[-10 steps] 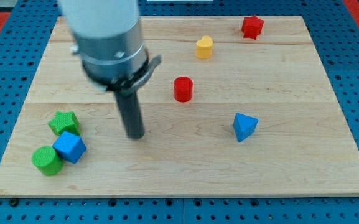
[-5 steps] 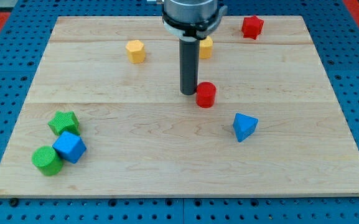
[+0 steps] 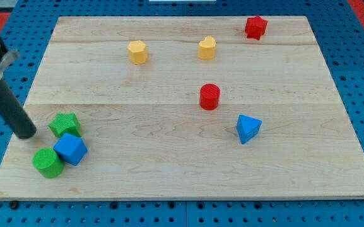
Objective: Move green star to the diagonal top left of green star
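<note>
The rod carries no hand, so no open or closed state applies. The tip (image 3: 26, 133) rests on the tabletop (image 3: 169, 170) at the view's left edge, just left of the green star (image 3: 64, 124); whether they touch cannot be told. The green star sits in the lower-left area, touching the blue cube (image 3: 70, 149) below it. The green cylinder (image 3: 46, 162) adjoins the cube. The red cylinder (image 3: 210, 96) stands mid-board, well apart.
</note>
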`<act>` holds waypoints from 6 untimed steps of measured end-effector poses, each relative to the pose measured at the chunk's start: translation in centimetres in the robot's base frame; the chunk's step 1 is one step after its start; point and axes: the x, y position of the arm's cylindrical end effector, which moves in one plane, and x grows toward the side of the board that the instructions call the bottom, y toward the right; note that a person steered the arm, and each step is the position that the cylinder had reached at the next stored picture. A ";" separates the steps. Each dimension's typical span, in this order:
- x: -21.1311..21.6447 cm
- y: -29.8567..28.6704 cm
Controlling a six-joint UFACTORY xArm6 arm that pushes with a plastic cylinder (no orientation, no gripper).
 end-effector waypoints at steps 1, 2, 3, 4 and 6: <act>0.1 2.9; -3.4 4.4; -4.1 6.3; -2.9 10.5; -5.7 16.1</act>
